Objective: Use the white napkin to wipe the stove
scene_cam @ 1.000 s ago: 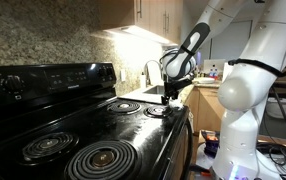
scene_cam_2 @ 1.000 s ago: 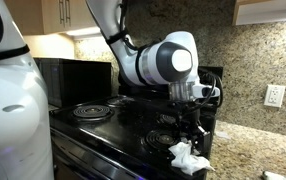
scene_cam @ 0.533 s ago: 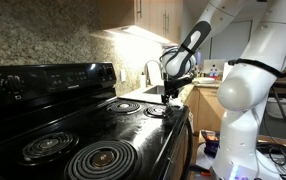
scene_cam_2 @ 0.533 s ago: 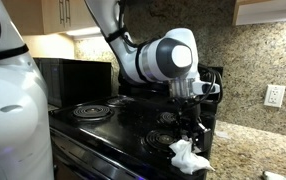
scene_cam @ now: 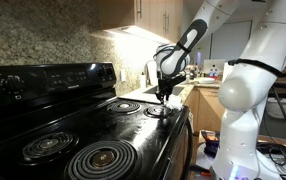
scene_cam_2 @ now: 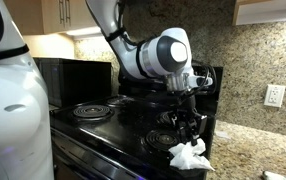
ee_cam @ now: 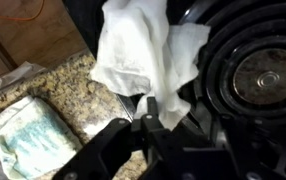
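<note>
White napkin (ee_cam: 143, 50) sits crumpled at the corner of the stove (scene_cam: 78, 125), w/ one side over the black cooktop rim and right beside a coil burner (ee_cam: 263, 75). In the wrist view its lower edge hangs down to the gripper (ee_cam: 148, 108), whose tips show at that edge. Jaws look about half open, but the cloth hides the contact, so can't tell whether they pinch it or only touch it.

In an exterior view the napkin (scene_cam_2: 190, 156) is a white wad on the stove's (scene_cam_2: 103, 150) front corner, next to the granite countertop (scene_cam_2: 248, 160), w/ the gripper (scene_cam_2: 189, 130) pointing straight down directly above it, tips at or just over the top of the wad. In an exterior view from the opp. end, the gripper (scene_cam: 166, 93) hangs over the far edge of the cooktop, past the two far burners; the napkin itself shows as a small white wad at the gripper tips.

Other bits:
- Raised control panel (scene_cam: 43, 82) runs along the back.
- Large front coil (scene_cam: 101, 158) is near the camera.
- Granite countertop (ee_cam: 63, 85) lies beside the stove in the wrist view, w/ a pale greenish-white pad (ee_cam: 23, 135) on it, well apart from the napkin; can't tell what it is.
- Wall outlet (scene_cam_2: 274, 96) is on the granite backsplash.
</note>
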Robot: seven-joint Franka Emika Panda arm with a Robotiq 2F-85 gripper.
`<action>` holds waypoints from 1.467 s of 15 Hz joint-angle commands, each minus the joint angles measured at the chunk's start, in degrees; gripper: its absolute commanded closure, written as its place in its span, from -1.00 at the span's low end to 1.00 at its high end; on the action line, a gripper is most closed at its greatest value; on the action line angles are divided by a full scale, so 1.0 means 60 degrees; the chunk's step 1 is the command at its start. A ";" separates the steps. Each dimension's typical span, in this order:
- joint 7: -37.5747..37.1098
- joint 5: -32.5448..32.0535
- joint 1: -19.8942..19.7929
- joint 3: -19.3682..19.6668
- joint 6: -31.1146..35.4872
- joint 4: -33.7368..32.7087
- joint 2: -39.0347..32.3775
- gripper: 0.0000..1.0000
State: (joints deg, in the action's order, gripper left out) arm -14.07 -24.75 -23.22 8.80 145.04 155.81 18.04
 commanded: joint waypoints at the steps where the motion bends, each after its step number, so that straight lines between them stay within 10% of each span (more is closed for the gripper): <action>1: -0.0263 -0.0381 0.0061 -0.0357 -0.0278 -0.0367 -0.0019 -0.52; 5: -0.0248 -0.0485 -0.0006 -0.0399 -0.0824 -0.0439 0.0330 -0.98; 11: -0.0043 -0.0079 0.0009 0.0107 -0.1066 -0.0081 0.0331 -1.00; 13: -0.0041 -0.0021 -0.0017 0.0248 -0.1075 -0.0056 0.0111 -0.47; 16: 0.0009 0.0154 -0.0055 0.0501 -0.1198 -0.0027 -0.0056 -0.51; 17: 0.0023 0.0209 -0.0064 0.0589 -0.1219 -0.0036 -0.0140 -0.81; 18: 0.0055 0.0294 -0.0060 0.0684 -0.1213 -0.0033 -0.0196 -0.76; 19: 0.0097 0.0353 -0.0071 0.0787 -0.1151 -0.0012 -0.0243 -0.14; 22: 0.0227 0.0810 -0.0006 0.0986 -0.0957 0.0056 -0.0234 -0.07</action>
State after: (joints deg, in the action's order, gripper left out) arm -14.06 -22.59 -23.10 13.64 138.69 155.39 16.86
